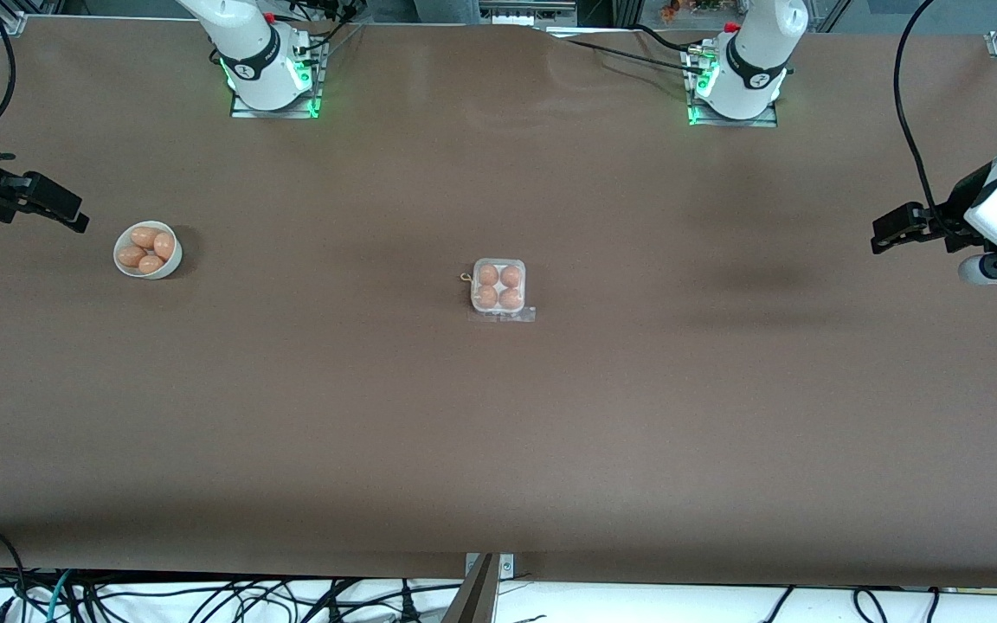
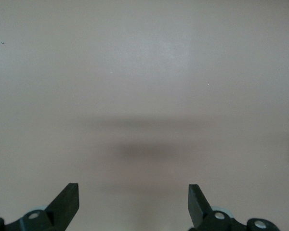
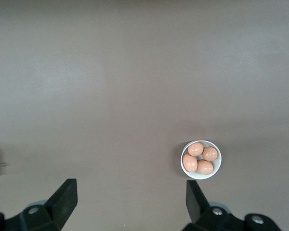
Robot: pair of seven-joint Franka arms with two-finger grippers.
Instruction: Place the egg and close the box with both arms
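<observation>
1. Both sets of jaws stand wide apart and empty: the left gripper (image 2: 133, 204) hangs over bare table (image 1: 723, 415) at its own end, the right gripper (image 3: 131, 204) near the white bowl (image 1: 125, 266) of brown eggs (image 1: 147, 248).
2. The box (image 1: 498, 287) sits mid-table, all four cells filled; its lid looks shut, though I can't be sure.
3. An egg is light, smooth and brittle, so pinch it gently across its middle.
4. The thin plastic lid should flex; press near its free edge.
5. No readable writing anywhere.
</observation>
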